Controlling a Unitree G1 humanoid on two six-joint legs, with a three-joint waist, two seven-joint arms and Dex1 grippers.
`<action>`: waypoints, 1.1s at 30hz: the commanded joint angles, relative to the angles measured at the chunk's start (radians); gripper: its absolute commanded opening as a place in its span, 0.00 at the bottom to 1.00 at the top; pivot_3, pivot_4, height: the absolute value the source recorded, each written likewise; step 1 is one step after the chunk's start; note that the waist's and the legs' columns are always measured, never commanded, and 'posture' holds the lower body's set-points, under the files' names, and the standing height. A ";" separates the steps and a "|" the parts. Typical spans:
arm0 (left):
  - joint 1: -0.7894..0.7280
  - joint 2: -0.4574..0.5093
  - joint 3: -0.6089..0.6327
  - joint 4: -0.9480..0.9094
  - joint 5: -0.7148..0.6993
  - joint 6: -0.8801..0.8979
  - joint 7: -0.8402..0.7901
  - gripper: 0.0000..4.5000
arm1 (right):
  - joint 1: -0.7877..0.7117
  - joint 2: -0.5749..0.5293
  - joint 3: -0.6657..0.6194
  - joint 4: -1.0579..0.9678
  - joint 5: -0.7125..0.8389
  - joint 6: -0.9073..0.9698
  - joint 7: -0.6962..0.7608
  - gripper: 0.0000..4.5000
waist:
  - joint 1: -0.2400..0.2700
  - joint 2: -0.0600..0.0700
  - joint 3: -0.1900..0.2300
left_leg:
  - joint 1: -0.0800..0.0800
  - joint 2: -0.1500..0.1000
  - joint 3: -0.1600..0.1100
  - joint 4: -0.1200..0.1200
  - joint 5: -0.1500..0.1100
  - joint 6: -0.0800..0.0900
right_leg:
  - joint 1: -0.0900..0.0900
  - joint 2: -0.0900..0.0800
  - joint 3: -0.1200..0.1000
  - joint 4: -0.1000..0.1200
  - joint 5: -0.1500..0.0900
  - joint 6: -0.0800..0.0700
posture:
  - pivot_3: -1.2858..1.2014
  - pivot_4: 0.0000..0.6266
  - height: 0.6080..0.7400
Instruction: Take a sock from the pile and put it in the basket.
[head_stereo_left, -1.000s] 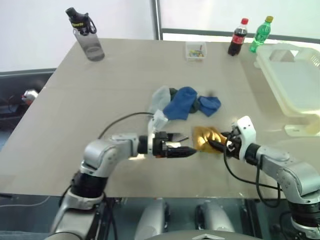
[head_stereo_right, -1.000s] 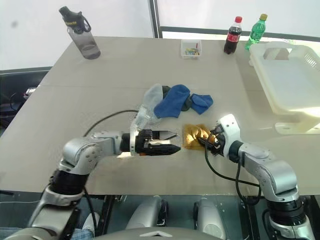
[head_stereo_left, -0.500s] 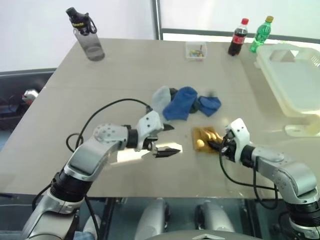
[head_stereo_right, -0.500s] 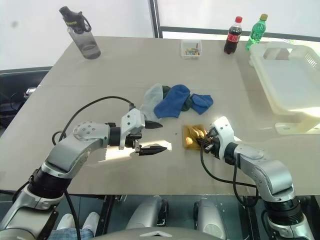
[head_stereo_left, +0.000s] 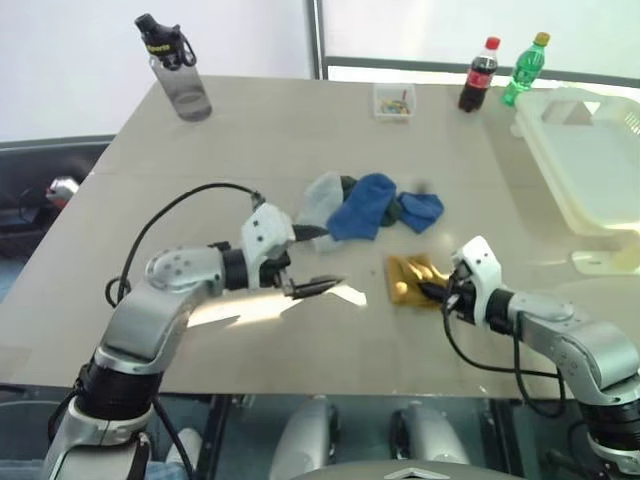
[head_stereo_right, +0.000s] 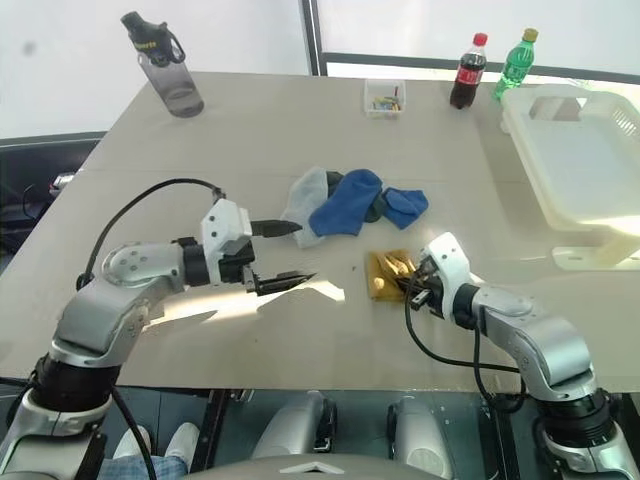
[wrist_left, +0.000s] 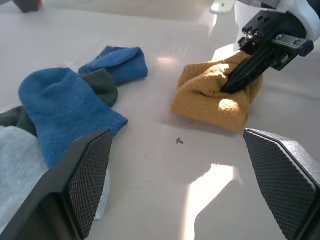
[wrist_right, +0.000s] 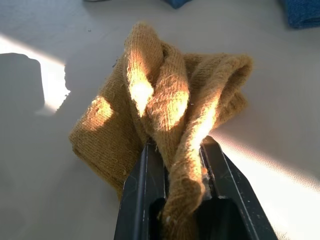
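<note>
Beige table (head_stereo_left: 250, 130): right tool (head_stereo_left: 432, 291) clenched on the mustard sock (head_stereo_left: 410, 277) to lift it toward the basket (head_stereo_left: 575, 150); left tool (head_stereo_left: 312, 262) released, clear.

The two head views look forward and down from the near edge of the table (head_stereo_left: 250, 140), taking in its whole top to the far edge. The left wrist view looks low across the surface toward the right, close to the yellow sock (wrist_left: 212, 95). The right wrist view sits right against that same sock, which both share
</note>
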 joint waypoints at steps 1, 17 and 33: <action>0.017 -0.006 0.097 -0.077 -0.097 0.016 0.015 1.00 | 0.013 -0.047 -0.023 0.028 -0.001 0.011 0.030 0.00 | 0.000 0.000 0.000 | 0.000 0.000 0.000 0.000 0.000 0.000 | 0.000 0.000 0.000 0.000 0.000 0.000 | 0.52 0.24 1.00; 0.114 0.055 0.229 -0.114 -0.337 0.096 -0.041 1.00 | -0.240 -0.310 -0.317 0.174 0.176 0.080 0.224 0.00 | -0.004 0.005 0.007 | 0.000 0.000 0.000 0.000 0.000 -0.001 | 0.000 0.000 0.000 0.000 0.000 0.000 | 0.52 0.24 1.00; 0.066 0.049 0.172 -0.070 -0.321 0.072 -0.063 1.00 | -0.926 -0.302 -0.289 1.395 -0.265 -0.591 -0.163 0.00 | -0.009 0.006 0.011 | -0.001 -0.001 0.006 0.000 0.001 -0.001 | -0.001 0.000 0.003 -0.001 0.000 0.000 | 0.52 0.24 1.00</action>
